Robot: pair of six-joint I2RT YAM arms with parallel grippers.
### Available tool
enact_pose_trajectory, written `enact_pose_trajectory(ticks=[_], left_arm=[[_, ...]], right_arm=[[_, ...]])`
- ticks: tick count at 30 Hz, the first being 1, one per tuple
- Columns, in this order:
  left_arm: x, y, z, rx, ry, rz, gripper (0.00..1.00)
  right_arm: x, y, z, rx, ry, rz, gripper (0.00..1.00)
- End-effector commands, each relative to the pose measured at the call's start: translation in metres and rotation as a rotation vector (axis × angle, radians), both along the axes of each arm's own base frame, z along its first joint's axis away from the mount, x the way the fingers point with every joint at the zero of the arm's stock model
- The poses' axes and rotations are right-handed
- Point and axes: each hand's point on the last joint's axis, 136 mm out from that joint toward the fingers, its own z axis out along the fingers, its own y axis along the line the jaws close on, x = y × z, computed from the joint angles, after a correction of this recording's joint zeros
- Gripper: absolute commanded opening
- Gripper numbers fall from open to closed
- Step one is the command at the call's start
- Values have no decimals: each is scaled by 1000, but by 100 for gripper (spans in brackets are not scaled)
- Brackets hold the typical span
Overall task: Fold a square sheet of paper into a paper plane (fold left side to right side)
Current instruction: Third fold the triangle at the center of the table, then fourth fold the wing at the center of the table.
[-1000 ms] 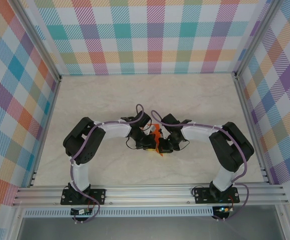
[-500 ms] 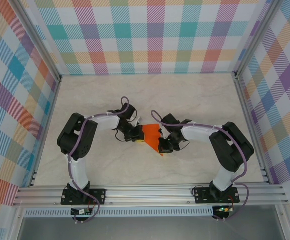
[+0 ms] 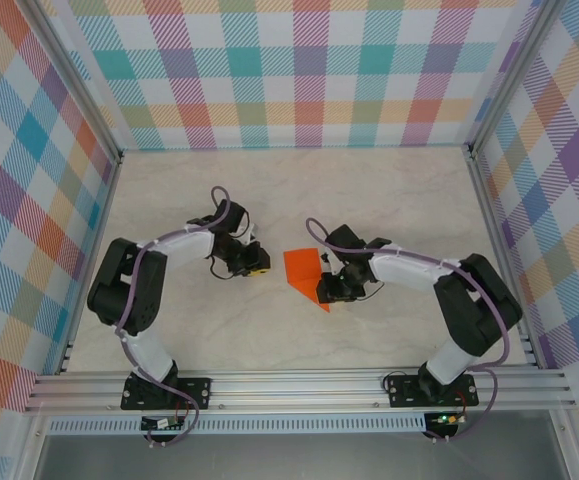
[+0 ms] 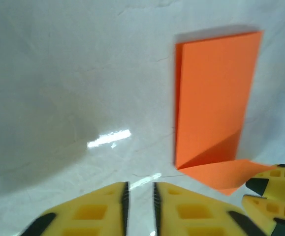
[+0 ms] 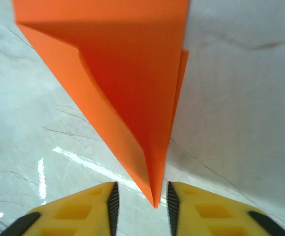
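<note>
Let go on both sides within the last second. Backed the left pincer (image 4: 139, 195) off leftwards, out of the huddle over the sheet of paper (image 3: 304, 270); now near it but clear of it, parted by a narrow slit, gripping nothing. Loosened the right pincer (image 5: 141, 196) too: apart now, straddling the pointed tip of the sheet without pinching it. Left the sheet lying flat on the pale surface (image 3: 389, 200) between the two pincers, folded to a narrower strip with a slanted flap at the end by the right pincer. Probably a crease just pressed and released, though hard to judge from above how sharp. Means one fold down with the pointed shape only begun; more folding ahead, beginning with a fresh grip on an edge.
</note>
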Motion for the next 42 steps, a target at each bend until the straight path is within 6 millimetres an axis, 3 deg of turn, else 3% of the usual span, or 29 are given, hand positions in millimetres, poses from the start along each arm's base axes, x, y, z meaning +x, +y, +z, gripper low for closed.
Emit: enact_pose_trajectory(ticks=[1, 7, 15, 21, 27, 33, 42], left_arm=[[-3, -4, 15, -64, -25, 64, 30], [-9, -29, 18, -129, -29, 59, 42], [-3, -60, 5, -139, -2, 19, 47], [7, -63, -6, -107, 3, 39, 48], [11, -76, -3, -146, 15, 20, 46], [17, -80, 2, -150, 10, 22, 40], [21, -82, 10, -151, 8, 25, 38]], right_arm=[[14, -10, 27, -38, -130, 9, 41], [15, -8, 36, -2, -191, 26, 46], [15, 4, 45, -40, -309, 86, 55], [8, 20, 54, -106, -457, 185, 60], [7, 42, 40, -143, -527, 291, 63], [15, 52, 26, -178, -562, 341, 63], [20, 50, 0, -245, -567, 361, 62]])
